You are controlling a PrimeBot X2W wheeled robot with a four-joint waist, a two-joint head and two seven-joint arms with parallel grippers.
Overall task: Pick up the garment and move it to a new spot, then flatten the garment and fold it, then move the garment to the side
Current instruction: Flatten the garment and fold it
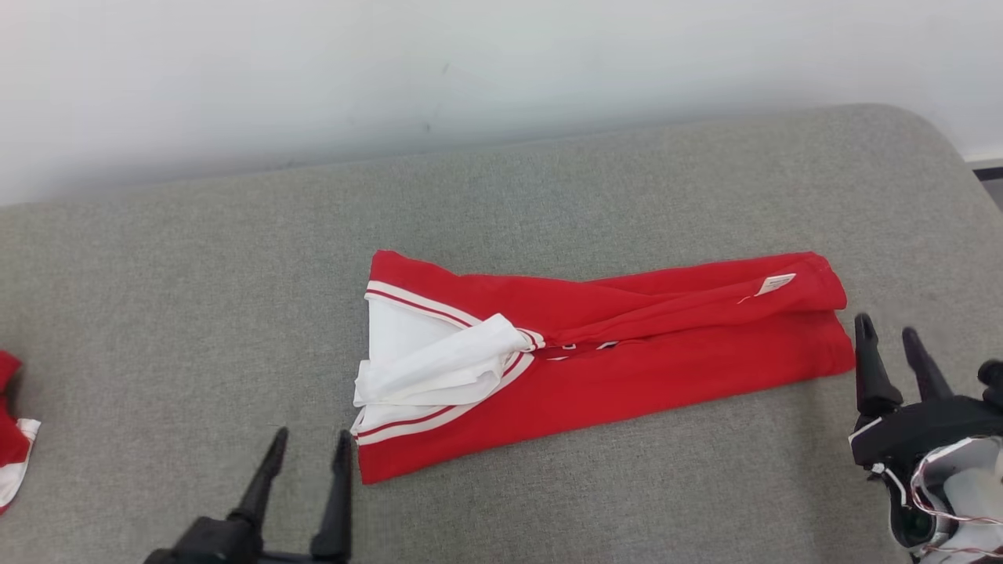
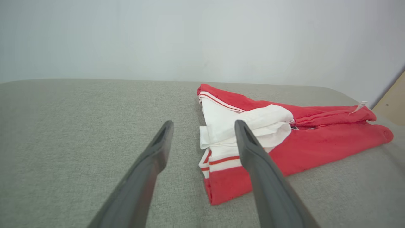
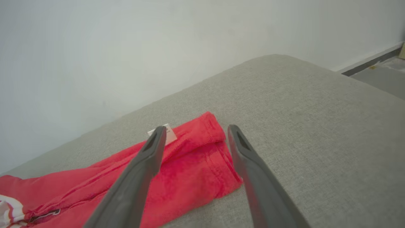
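I see the folded red fabric garment (image 1: 627, 368) with white striped sleeves lying on the grey fabric surface (image 1: 196, 274). My left end effector (image 1: 312, 432) and right end effector (image 1: 885, 324) both stand open, holding nothing.

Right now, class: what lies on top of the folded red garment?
A bunched white fabric panel lies over the left end of the red garment, and a white label sits near its right end. The layers folded underneath are covered.

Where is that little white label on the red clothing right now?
In the head view, the small white fabric label lies on the folded red-and-white garment, near its far right end, just to the left of the right gripper.
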